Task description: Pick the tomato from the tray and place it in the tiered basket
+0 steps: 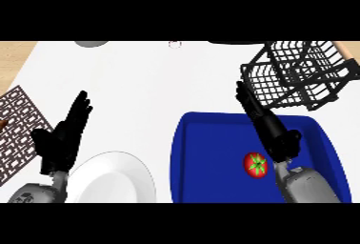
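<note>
A red tomato [256,164] with a green stem lies on the blue tray [211,157], about midway between the tray's left and right sides. My right hand [271,129] hovers over the tray just right of and above the tomato, fingers straight and pointing up toward the basket; it holds nothing. The black wire tiered basket [301,71] stands at the upper right, just beyond the tray's far edge. My left hand [63,136] rests open at the left, fingers up, away from the tray.
A white plate [112,181] sits at the lower left beside the tray. A brown patterned mat [17,131] lies at the left edge. A grey round object [91,43] shows at the top edge.
</note>
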